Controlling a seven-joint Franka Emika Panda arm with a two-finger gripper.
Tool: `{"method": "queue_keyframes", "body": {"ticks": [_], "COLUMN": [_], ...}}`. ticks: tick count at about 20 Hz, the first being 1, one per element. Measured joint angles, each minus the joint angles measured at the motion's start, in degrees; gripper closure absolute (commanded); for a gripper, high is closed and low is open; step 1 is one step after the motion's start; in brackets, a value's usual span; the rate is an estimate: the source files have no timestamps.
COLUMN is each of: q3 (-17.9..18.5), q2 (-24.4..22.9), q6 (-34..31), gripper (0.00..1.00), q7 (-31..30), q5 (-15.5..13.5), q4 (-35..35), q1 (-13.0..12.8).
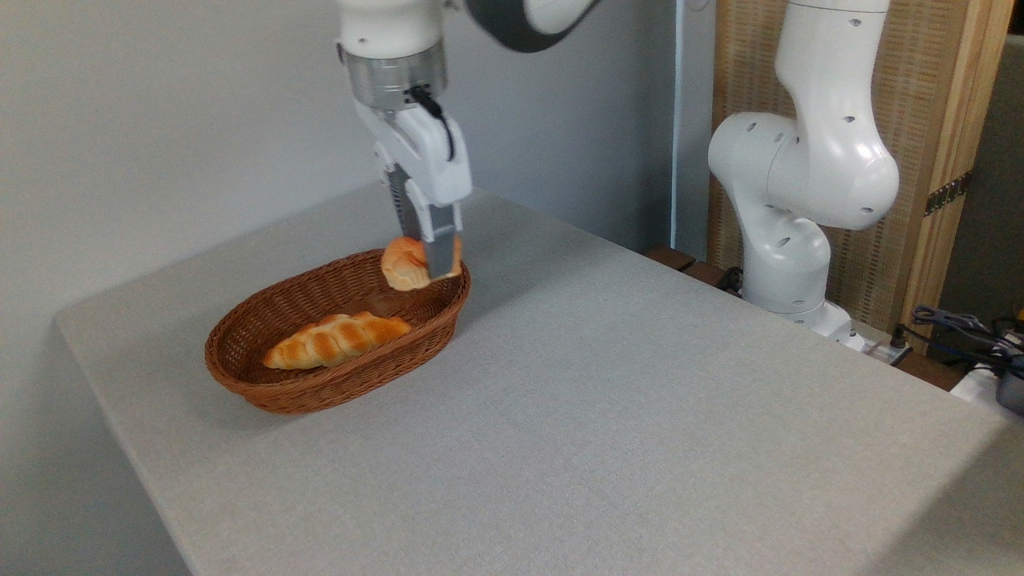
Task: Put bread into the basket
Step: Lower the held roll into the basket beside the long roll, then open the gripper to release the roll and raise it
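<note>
The gripper (432,260) hangs from the arm with its jaws pointing down, pinching the small round bun (406,262) between them. One dark finger crosses the right side of the bun; the other is hidden behind it, so the grip is judged from the bun hanging clear of any support. The bun shows a glossy orange top and a paler underside.

Directly below the jaws, and reaching out to their left, lies the oval wicker basket (264,384) on the grey counter (640,400). The bun hovers above the right end of the basket, roughly over or just inside the rim there; from this single view it is hard to tell how far inside the rim it sits. It does not appear to touch the weave. Lower and to the left of the jaws, a long braided loaf (336,340) rests on the basket floor, apart from the bun.

As for progress, the pick-up looks finished and the carry is nearly so: the bun is lifted and brought to the basket. What is left is the placing itself, a short descent and perhaps a small shift inward toward the free floor between the rim and the loaf, then spreading the jaws to let go and pulling clear. Until the bun rests in the basket, the task is not done.
</note>
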Motion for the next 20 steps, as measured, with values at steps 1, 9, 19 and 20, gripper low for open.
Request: {"method": "queue_keyframes", "body": {"ticks": [1, 9, 19, 20], "q3": [-2.5, -13.8, -14.0, -14.0], "q2": [0.9, 7.5, 8.1, 8.1], "q6": [1.3, 10.3, 10.3, 10.3], "gripper": [0.2, 0.0, 0.0, 0.0], "q7": [-2.7, -15.4, -15.4, -15.4], "q5": [-0.5, -1.6, -1.6, -1.6], "q4": [0.0, 0.0, 0.1, 0.1], "q1": [-0.1, -0.5, -0.5, -0.5]}}
